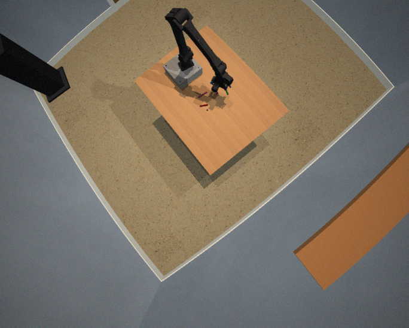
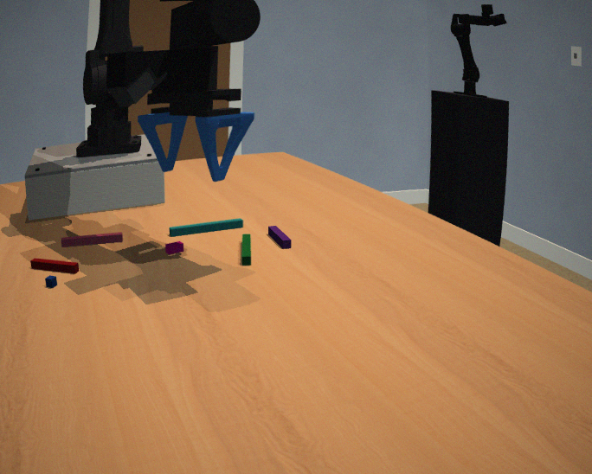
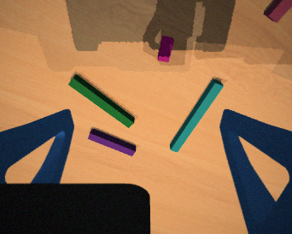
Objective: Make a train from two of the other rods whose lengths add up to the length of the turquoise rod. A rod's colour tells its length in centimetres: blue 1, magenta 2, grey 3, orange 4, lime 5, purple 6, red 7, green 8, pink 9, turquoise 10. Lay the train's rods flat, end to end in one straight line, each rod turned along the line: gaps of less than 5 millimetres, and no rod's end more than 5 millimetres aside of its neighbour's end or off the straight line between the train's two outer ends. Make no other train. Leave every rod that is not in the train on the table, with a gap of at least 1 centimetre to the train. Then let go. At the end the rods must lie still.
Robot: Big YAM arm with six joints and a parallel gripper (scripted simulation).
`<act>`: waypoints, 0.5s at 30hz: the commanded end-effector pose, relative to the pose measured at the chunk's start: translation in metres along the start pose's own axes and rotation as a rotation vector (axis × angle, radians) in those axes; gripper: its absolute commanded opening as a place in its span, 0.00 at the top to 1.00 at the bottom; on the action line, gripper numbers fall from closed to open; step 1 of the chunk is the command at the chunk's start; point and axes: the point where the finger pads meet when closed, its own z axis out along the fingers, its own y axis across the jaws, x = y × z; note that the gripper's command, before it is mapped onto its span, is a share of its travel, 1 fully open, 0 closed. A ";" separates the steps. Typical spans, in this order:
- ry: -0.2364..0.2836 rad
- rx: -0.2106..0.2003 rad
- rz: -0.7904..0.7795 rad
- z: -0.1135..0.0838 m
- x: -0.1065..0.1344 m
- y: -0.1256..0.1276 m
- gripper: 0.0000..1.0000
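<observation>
"Hovering above the table (image 1: 238, 119) (image 2: 345, 345) (image 3: 183, 192), the gripper (image 1: 220, 85) (image 2: 193, 175) (image 3: 146, 117) has its blue fingers spread wide, and there's nothing in its grasp!"

"Released, no doubt about it. And where's our turquoise rod (image 2: 206, 227) (image 3: 196, 115)?"

"Flat on the wood! From the wrist, it slants between the fingers on the right of the picture, clear of both tips and below them. The green rod (image 1: 226, 91) (image 2: 246, 249) (image 3: 102, 101) slants the other way on the left."

"Who's keeping green company?"

"The purple rod (image 1: 229, 86) (image 2: 279, 237) (image 3: 113, 142), near it but not touching. And look at the little magenta rod (image 1: 216, 93) (image 2: 174, 247) (image 3: 166, 49), lying flat at the arm's shadow, apart from green!"

"So green and magenta would match turquoise for length, but they aren't end to end?"

"Not joined, not in line! A real gap between those two."

"Take us across to the other side of the exterior view!"

"There's the pink rod (image 1: 203, 94) (image 2: 92, 239) (image 3: 278, 9), flat in the shade. Nearer the camera lies the red rod (image 1: 203, 105) (image 2: 54, 265), with the tiny blue rod (image 1: 207, 109) (image 2: 50, 281) close by, a sliver of table between them. Every rod rests on the wood!"
</observation>
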 end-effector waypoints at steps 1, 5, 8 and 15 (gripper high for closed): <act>-0.010 -0.050 -0.115 -0.009 -0.001 0.031 0.00; -0.010 -0.046 -0.212 -0.007 0.003 0.036 0.00; -0.015 -0.049 -0.321 -0.005 0.010 0.044 0.00; -0.015 -0.050 -0.427 -0.002 0.017 0.051 0.00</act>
